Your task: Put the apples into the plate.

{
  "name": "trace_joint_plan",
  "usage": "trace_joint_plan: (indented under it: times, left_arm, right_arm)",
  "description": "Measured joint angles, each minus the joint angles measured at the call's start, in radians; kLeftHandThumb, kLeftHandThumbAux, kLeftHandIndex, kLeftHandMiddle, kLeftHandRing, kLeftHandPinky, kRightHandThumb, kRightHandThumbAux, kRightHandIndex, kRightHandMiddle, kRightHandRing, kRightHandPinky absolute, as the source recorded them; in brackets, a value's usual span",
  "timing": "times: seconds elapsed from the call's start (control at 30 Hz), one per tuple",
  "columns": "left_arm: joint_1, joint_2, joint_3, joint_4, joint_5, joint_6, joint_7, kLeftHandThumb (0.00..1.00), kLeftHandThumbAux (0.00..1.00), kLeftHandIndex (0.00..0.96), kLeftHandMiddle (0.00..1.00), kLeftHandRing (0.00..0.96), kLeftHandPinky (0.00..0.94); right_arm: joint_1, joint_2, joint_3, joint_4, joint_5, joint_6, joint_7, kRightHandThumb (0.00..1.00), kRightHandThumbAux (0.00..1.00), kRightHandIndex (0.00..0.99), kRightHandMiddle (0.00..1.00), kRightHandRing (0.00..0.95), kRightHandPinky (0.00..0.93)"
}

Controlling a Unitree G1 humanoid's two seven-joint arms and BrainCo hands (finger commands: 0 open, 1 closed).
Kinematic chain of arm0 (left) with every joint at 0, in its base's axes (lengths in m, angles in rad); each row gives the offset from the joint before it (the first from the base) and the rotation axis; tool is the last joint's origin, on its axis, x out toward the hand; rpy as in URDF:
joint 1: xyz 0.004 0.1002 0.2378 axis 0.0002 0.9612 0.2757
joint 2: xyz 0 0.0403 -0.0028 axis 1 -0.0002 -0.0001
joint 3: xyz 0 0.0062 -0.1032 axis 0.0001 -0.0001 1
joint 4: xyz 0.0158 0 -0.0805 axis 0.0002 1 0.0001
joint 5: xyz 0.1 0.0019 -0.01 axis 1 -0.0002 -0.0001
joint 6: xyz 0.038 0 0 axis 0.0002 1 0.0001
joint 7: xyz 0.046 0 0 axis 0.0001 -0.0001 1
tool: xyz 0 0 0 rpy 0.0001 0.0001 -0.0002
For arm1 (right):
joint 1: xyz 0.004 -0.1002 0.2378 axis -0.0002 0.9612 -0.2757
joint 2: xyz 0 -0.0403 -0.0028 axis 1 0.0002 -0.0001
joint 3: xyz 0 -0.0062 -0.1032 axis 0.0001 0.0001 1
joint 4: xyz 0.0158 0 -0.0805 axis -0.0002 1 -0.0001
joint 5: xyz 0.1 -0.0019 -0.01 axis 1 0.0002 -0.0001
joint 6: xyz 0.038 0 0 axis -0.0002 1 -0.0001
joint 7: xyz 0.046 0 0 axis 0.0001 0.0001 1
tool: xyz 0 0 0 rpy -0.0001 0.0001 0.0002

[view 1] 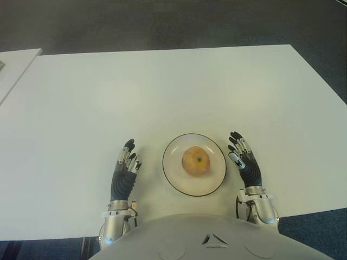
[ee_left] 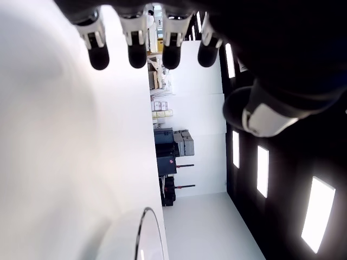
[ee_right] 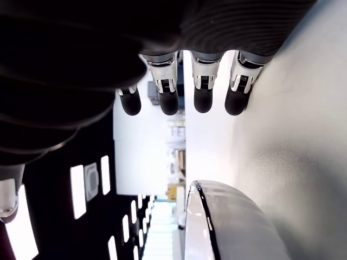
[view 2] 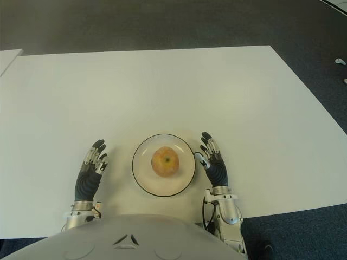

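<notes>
The apple (view 1: pixel 196 161) sits in the plate (view 1: pixel 174 180), between both hands. Right hand (view 1: pixel 244 160) is slightly nearer; left hand (view 1: pixel 126 169) flanks the plate's other side. Both have fingers extended, holding nothing.

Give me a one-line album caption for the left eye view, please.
An apple sits in the plate on the white table, with an open, empty robot hand on each side: left, right.

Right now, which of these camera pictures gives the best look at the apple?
Either eye view is best: the apple shows whole from above, lying in the plate between the open left hand and right hand. The wrist views catch only the plate's rim and no apple.
</notes>
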Motion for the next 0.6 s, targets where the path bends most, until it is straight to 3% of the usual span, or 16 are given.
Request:
trace_joint_plan:
  times: [0.6]
  left_arm:
    - [0.014,-0.026,-0.027,-0.026,-0.02,0.021,0.018,0.082,0.52,0.0,0.0,0.0,0.01]
  right_arm:
    - [-0.057,-0.023,-0.01,0.109,0.014,-0.104,0.021,0.038,0.471,0.0,0.0,0.0,0.0]
